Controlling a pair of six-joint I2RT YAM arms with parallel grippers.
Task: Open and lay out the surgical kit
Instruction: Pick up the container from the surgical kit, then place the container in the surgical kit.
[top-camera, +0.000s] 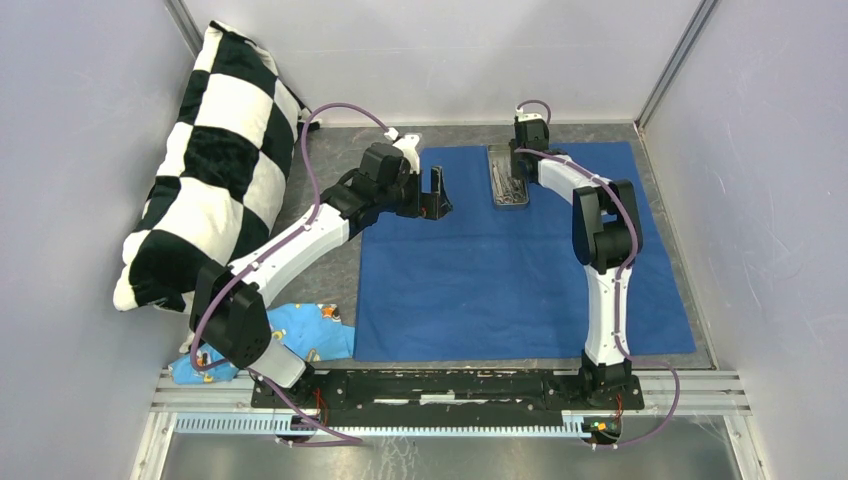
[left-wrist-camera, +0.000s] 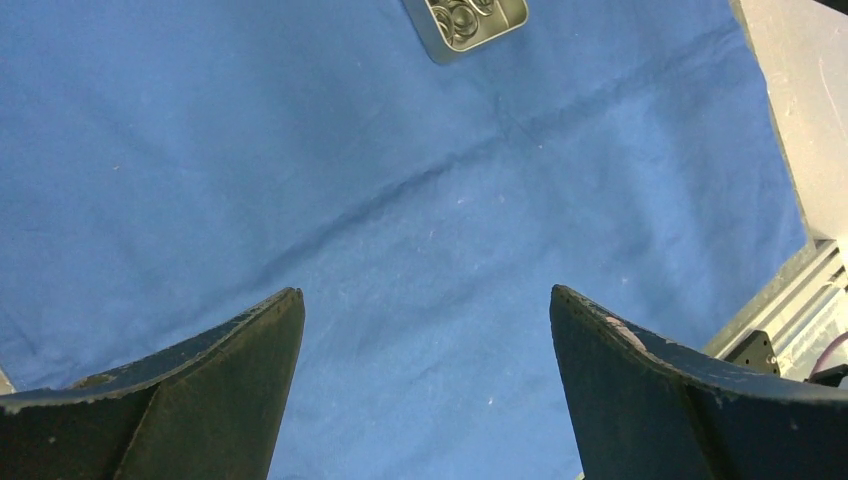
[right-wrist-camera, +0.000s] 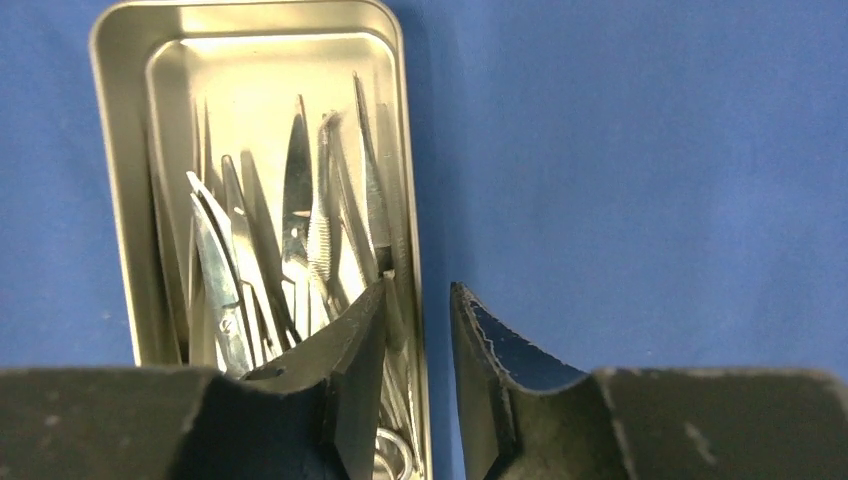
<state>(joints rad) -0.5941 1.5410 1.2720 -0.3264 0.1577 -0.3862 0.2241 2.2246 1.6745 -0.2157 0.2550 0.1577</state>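
The surgical kit's dark blue cloth (top-camera: 520, 280) lies spread flat on the table. The steel tray (top-camera: 508, 176) sits near its far edge, with several thin silver instruments (right-wrist-camera: 300, 230) inside. My right gripper (right-wrist-camera: 420, 290) is down at the middle of the tray's right side. Its jaws are narrowed and straddle the right wall (right-wrist-camera: 408, 200), one finger inside the tray and one outside over the cloth. A small gap shows on each side of the wall. My left gripper (left-wrist-camera: 427, 295) hangs wide open and empty above the cloth (left-wrist-camera: 400, 200), left of the tray (left-wrist-camera: 465, 22).
A black-and-white checkered pillow (top-camera: 215, 160) leans against the left wall. A light blue patterned cloth scrap (top-camera: 300, 335) lies by the left arm's base. The mounting rail (top-camera: 450, 385) runs along the near edge. Grey walls close in the back and sides.
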